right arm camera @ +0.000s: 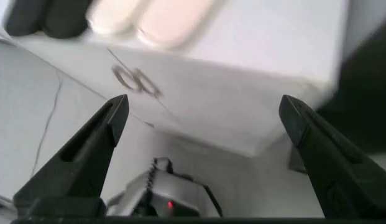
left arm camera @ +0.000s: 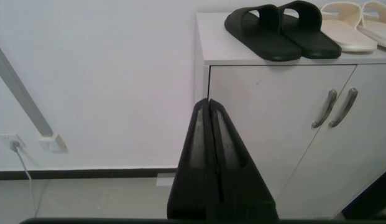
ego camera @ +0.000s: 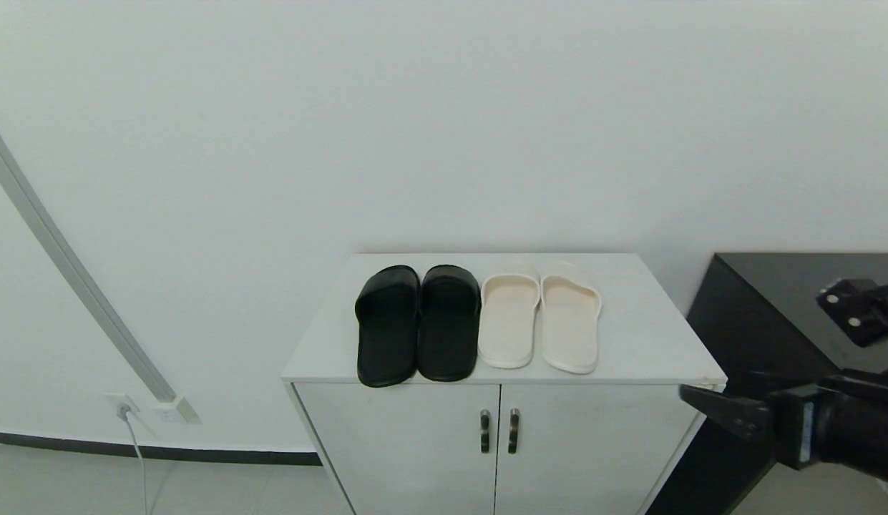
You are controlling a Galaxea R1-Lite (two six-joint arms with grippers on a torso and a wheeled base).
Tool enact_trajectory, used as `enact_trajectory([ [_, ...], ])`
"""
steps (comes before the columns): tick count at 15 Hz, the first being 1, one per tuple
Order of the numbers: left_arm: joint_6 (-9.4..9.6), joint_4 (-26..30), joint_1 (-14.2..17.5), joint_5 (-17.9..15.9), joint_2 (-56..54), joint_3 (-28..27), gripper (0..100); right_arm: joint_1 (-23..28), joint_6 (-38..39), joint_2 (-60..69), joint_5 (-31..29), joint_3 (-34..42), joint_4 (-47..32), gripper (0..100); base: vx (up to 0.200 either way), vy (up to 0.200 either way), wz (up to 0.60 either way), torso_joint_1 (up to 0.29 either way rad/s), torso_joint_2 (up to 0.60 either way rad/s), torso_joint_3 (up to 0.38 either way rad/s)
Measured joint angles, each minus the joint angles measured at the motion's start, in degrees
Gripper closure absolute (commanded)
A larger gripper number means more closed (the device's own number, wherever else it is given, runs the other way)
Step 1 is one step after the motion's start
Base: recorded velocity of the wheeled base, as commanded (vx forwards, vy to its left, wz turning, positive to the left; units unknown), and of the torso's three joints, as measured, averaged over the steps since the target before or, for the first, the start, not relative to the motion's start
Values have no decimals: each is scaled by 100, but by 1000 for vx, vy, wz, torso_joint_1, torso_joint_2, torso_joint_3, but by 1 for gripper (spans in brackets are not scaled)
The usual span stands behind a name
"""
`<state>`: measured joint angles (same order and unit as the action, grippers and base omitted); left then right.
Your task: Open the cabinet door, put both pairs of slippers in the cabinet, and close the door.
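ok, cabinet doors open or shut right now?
Shut. Both cabinet doors sit flush, handles side by side at the centre seam; black slippers and cream slippers lie on the cabinet top.

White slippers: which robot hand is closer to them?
Right. The right gripper is open beside the cabinet's right corner, near the white slippers. The shut left gripper is farther back, toward the cabinet's left side.

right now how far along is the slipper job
Nothing looks done yet. Both cabinet doors are shut, and the black slippers and cream slippers sit side by side on the cabinet top. In hand: the right gripper is open near the cabinet's front right corner; the left gripper is shut, lower, toward its left side. Left: open a door, load both pairs, close it.
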<state>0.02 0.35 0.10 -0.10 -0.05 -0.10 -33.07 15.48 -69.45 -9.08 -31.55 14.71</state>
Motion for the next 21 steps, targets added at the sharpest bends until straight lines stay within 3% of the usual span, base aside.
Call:
enact_trajectory([
  [5,-2,-2,-2,2,0,0,100,-1158,694,-2015,-1692,-1883,168,0,0,0,0,0,0,0],
  [8,0,-2,-7,-4,0,0,100,-1495,912,-2992,-2639,-2734,182,0,0,0,0,0,0,0],
  [14,5,-2,-2,-6,0,0,100,-1273,901,-4450,-3295,-3835,617,0,0,0,0,0,0,0],
  [21,-2,0,-2,-4,0,-1,100,-722,312,-5803,-3499,-5315,742,0,0,0,0,0,0,0],
])
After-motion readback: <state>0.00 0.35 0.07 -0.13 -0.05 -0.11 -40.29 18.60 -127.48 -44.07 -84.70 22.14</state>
